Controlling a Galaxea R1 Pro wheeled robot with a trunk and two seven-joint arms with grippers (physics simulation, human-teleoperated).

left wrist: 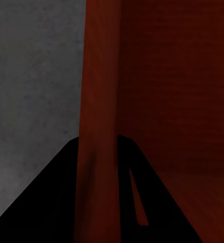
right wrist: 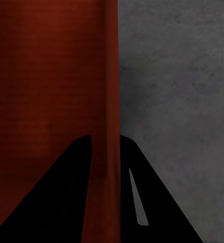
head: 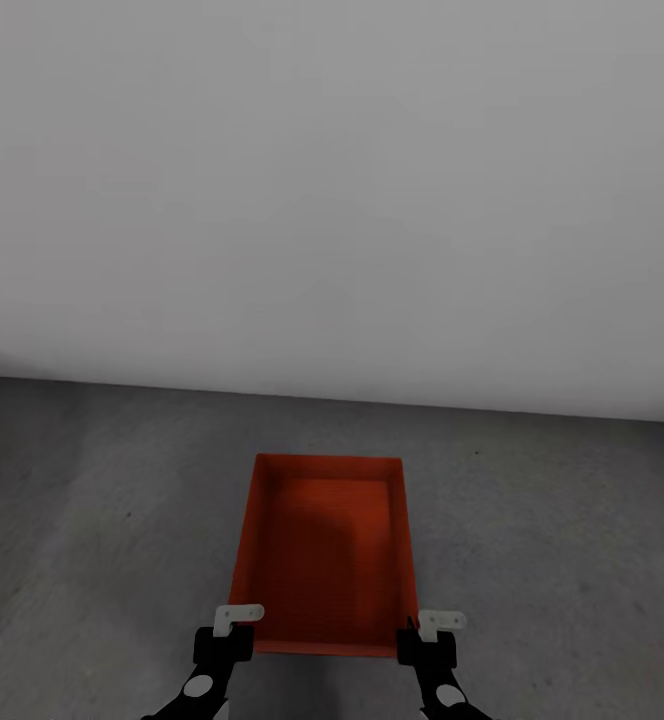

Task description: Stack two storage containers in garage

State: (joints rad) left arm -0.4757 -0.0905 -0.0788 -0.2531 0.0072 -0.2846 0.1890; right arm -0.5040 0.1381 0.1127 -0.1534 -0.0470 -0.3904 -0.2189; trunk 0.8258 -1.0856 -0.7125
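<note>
One orange-red storage container [head: 322,540], open-topped and empty, sits low over the garage's dark grey concrete floor [head: 552,520], its long side pointing away from me. My left gripper [head: 234,625] is shut on the container's left wall at the near corner. My right gripper [head: 427,630] is shut on the right wall at the other near corner. In the left wrist view the red wall [left wrist: 97,101] runs between the black fingers [left wrist: 51,202]. The right wrist view has the wall [right wrist: 109,76] pinched the same way. I cannot tell whether the container rests on the floor.
A bare pale grey wall [head: 332,200] stands a short way beyond the container's far end. Mottled concrete [left wrist: 31,76] stretches out on the container's left, and more floor [right wrist: 178,76] lies on its right.
</note>
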